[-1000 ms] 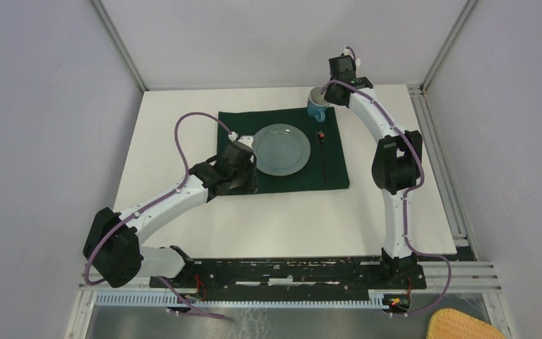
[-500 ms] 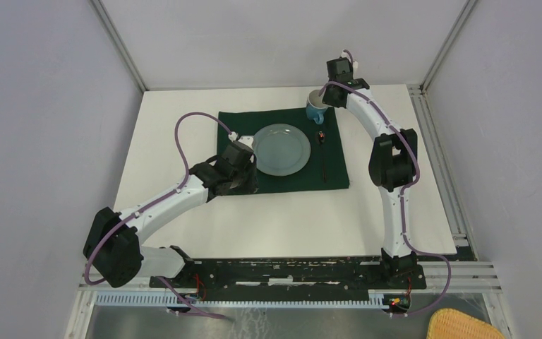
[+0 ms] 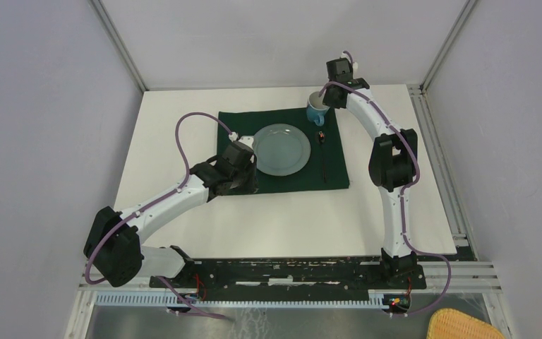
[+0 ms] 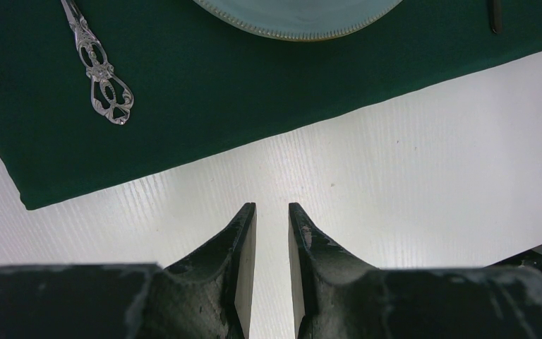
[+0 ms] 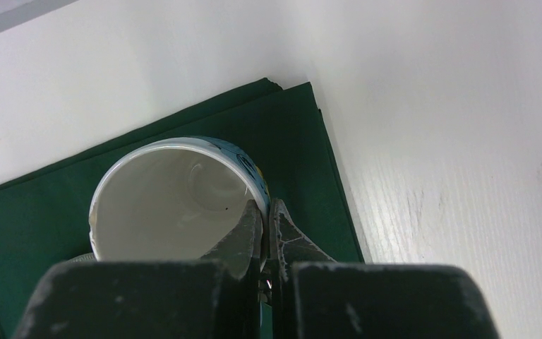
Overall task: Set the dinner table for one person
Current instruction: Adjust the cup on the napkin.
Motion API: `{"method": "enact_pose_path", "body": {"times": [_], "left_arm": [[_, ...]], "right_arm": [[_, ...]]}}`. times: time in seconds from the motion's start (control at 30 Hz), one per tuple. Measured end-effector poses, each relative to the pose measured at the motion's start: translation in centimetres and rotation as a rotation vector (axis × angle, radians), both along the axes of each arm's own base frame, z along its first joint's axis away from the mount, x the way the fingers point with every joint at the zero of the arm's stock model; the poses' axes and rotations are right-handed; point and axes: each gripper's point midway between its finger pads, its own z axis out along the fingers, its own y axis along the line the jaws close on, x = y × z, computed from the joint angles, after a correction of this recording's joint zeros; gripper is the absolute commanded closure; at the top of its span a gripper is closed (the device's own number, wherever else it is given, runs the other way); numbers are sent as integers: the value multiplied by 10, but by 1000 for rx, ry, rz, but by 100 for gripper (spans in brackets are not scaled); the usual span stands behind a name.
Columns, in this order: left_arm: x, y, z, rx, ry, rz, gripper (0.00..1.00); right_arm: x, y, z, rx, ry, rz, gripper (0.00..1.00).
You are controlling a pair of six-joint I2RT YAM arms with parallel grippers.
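The white dinner table [image 3: 289, 219] bears a dark green cloth [image 3: 289, 182]. A pale blue-green plate [image 3: 281, 150] lies at the cloth's middle. A dark utensil [image 3: 323, 152] lies right of the plate. A blue mug [image 3: 316, 109] with a white inside [image 5: 169, 205] is over the cloth's far right corner [image 5: 303, 141]. My right gripper [image 5: 262, 205] is shut on its rim, one finger inside, one outside. I cannot tell whether the mug touches the cloth. My left gripper [image 4: 272, 206] is slightly open and empty above bare table, near the cloth's front left corner. An ornate silver fork handle [image 4: 102, 78] lies left of the plate [image 4: 296, 18].
Grey walls and metal frame rails close in the table on the left, back and right. A yellow woven basket [image 3: 462, 326] sits off the table at the near right. The arm bases stand on a black rail [image 3: 289, 268] along the near edge.
My right arm has shifted slightly down with the mug in its grip. The left arm, plate and utensils have not moved.
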Motion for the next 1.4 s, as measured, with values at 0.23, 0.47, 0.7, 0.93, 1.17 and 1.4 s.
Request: {"method": "enact_pose_path", "body": {"times": [0.23,0.47,0.7,0.93,1.17,1.4], "left_arm": [[0,0,0,0,0,0,70],[0,0,0,0,0,0,70],[0,0,0,0,0,0,70],[0,0,0,0,0,0,70],[0,0,0,0,0,0,70],[0,0,0,0,1,0,70]], "right_arm": [[-2,1,-5,-4,15,2,100],[-3,3,-6,-4,18,6,100],[-2,4,-13,-4,28,9,100],[-2,5,-14,-2,29,12,88],[2,11,-10,17,7,21,72],[7,14,-8,24,-18,26,67]]}}
